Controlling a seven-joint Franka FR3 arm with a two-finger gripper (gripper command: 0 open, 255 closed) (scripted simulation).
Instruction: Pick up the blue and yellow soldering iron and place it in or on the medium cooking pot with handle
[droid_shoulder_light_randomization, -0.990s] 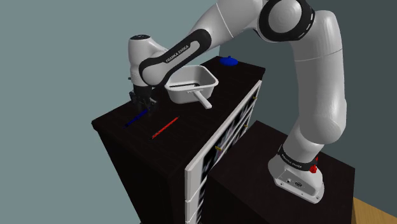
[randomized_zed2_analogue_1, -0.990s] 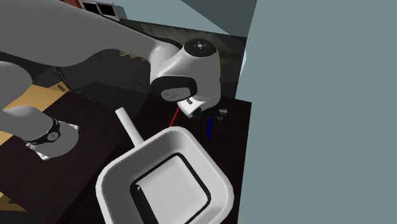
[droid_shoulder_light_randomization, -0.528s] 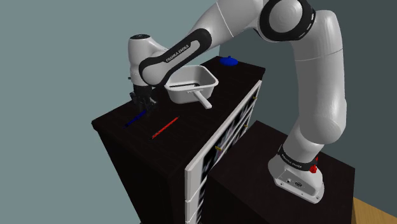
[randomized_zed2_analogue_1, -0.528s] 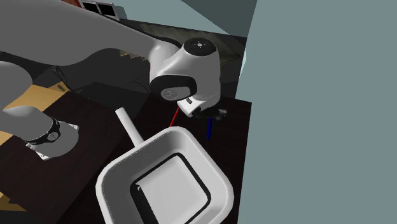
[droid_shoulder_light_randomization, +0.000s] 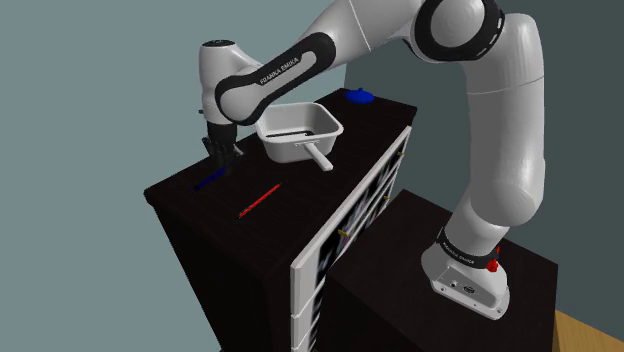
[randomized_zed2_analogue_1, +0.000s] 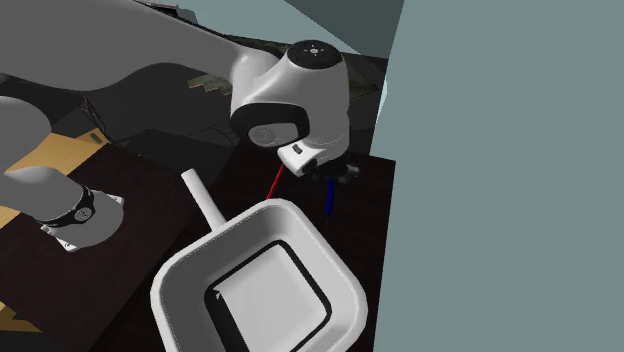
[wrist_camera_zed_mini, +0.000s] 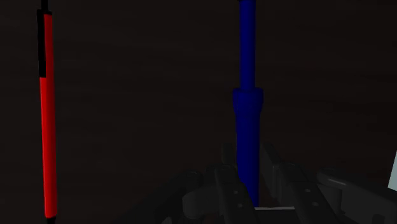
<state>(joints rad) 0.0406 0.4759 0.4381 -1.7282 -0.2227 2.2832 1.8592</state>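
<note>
Hand (wrist_camera_zed_mini: 249, 170) down low, black fingers (wrist_camera_zed_mini: 229, 191) snug against both flanks of the soldering iron (wrist_camera_zed_mini: 247, 121), gripping it by the look of things. Plain blue all along as drawn, no yellow anywhere. Thick handle section right in the clasp, thinner shaft carrying straight on beyond the fingertips. Lying flat, or near enough, along the top of the dark cabinet (droid_shoulder_light_randomization: 215, 215); too close to call whether clear of the surface. Long axis on a diagonal in the shoulder view, visible length stretching from under the hand toward that view's lower left, so pointing away from the pot. Off to one side, apart but parallel: red stick (wrist_camera_zed_mini: 46, 140) with a black end. Further out, toward the shoulder view's upper right, white cooking pot (droid_shoulder_light_randomization: 292, 150), squarish, straight handle jutting out on the red stick's side. Beyond that, small blue object (droid_shoulder_light_randomization: 358, 97) at the cabinet's far corner.

Now the lift, judged to be the step in hand. Best done straight up, no dragging, grip kept on the thick section to stop any droop or swing of the long shaft. Plenty of height before travelling, enough to carry the trailing end over the pot's rim. Then across to the pot, shaft turned to sit along the basin rather than hanging over the wall. Wide of the red stick throughout.
</note>
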